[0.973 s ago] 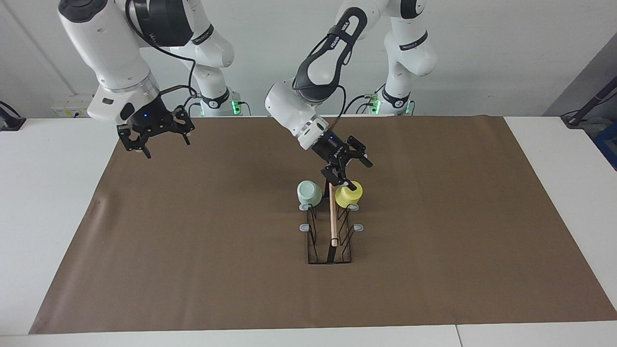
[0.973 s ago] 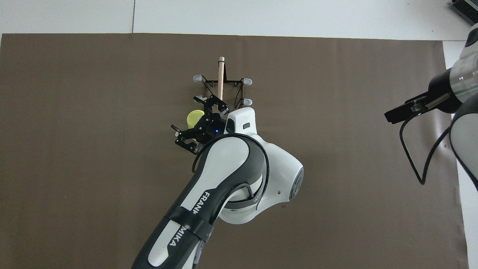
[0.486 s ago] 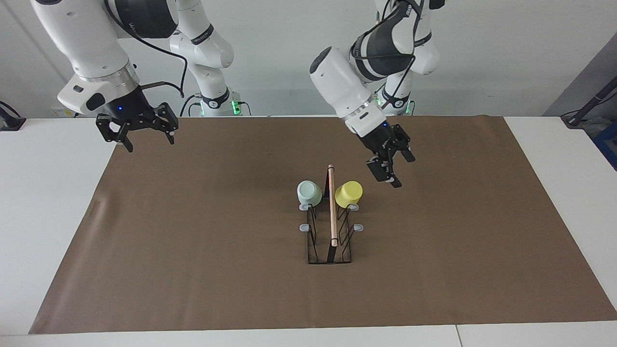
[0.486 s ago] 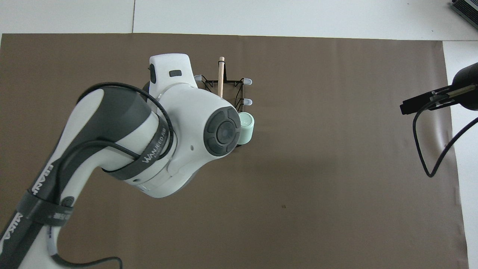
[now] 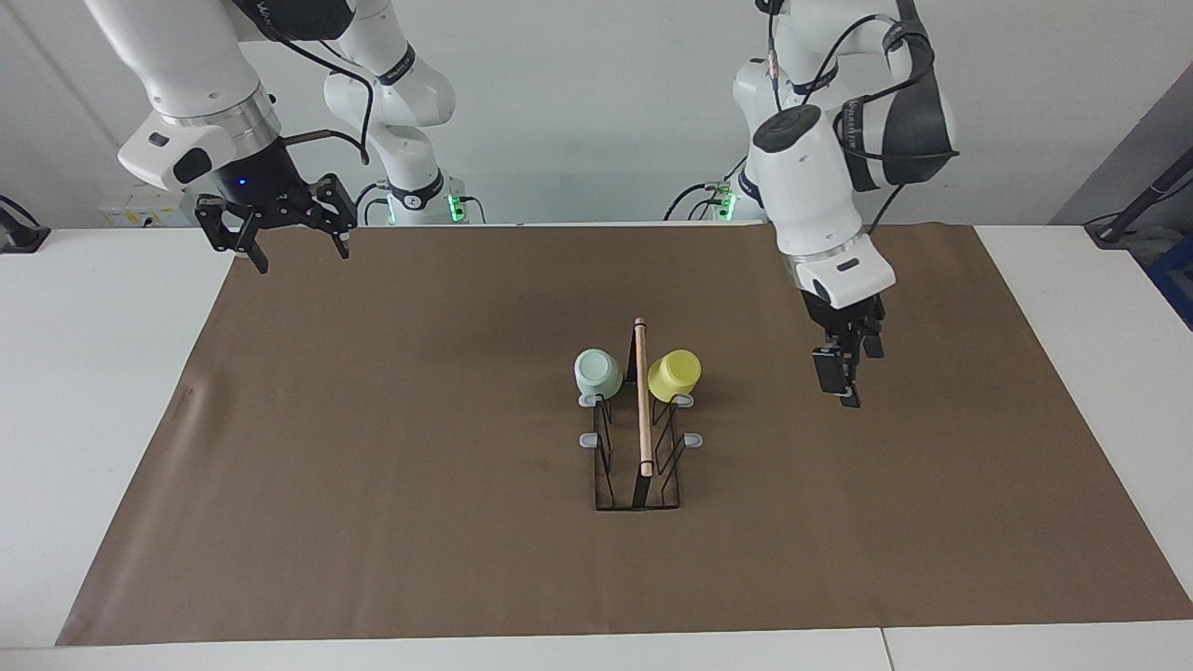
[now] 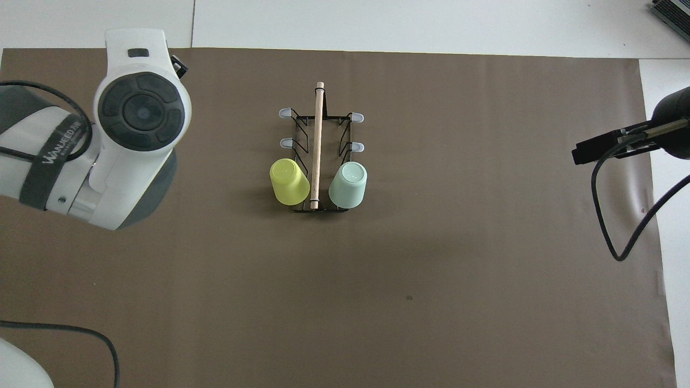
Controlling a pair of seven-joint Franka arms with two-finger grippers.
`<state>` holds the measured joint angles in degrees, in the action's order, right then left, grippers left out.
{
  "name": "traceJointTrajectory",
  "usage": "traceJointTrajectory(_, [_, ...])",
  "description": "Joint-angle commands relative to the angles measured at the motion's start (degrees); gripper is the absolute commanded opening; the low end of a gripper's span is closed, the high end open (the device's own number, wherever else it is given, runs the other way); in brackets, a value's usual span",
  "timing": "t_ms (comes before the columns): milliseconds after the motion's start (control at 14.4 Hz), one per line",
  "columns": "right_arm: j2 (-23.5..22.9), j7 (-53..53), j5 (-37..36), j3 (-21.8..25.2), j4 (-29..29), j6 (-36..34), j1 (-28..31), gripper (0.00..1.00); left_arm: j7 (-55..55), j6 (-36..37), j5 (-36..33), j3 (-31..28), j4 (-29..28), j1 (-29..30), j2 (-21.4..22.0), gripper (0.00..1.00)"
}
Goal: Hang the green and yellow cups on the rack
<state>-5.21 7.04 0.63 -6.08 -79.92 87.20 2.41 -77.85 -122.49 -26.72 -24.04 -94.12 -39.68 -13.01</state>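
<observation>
Left gripper (image 5: 843,377) hangs at the right of the facing view's centre, fingers slanting down over bare brown mat (image 5: 373,447) toward the left arm's end of the table, empty; seen edge-on, so whether its fingers are parted I cannot tell. Its arm drops steeply from the upper right of that frame — in the overhead view only the white wrist housing shows, at upper left. Right gripper (image 5: 280,228) hovers at the upper left of the facing view over the mat's edge, fingers spread wide and empty, pointing straight down. At frame centre stands the black wire rack (image 5: 638,438) with its wooden rod (image 6: 317,143) along the top. Both cups hang upturned on the prongs nearest the robots, one on each side of the rod: the yellow cup (image 6: 289,181) on the left arm's side, the mint green cup (image 6: 348,185) on the right arm's.
</observation>
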Motion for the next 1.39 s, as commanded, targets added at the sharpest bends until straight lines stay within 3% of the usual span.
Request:
traceJointTrajectory(0, [0.3, -4.7, 1.5, 2.8, -1.4, -0.4, -2.8, 1.00, 10.1, -4.4, 7.8, 0.8, -1.2, 5.9, 1.1, 1.00])
traceJointTrajectory(278, [0.0, -4.9, 5.1, 11.4, -0.5, -2.6, -7.6, 1.00, 29.2, -4.9, 21.2, 0.7, -1.2, 13.7, 2.9, 1.00])
traceJointTrajectory(486, [0.0, -4.8, 4.5, 11.7, -0.8, 0.1, -7.1, 1.00, 41.0, -3.2, 26.4, 0.7, -1.9, 18.0, 5.3, 1.00])
traceJointTrajectory(973, [0.3, -4.8, 4.6, 11.8, -2.2, -0.6, -7.2, 1.00, 56.6, 10.0, 28.9, 1.2, -1.1, 22.0, 12.0, 1.00])
traceJointTrajectory(1042, [0.2, -4.8, 4.4, 11.8, -2.3, -0.5, -7.3, 1.00, 58.0, 11.9, 28.9, 3.4, -1.0, 24.3, 12.7, 1.00])
traceJointTrajectory(1320, [0.2, -4.8, 4.3, 11.8, -2.0, -0.6, -7.6, 1.00, 59.0, 19.1, 28.5, 24.1, -0.5, 39.7, 15.2, 1.00])
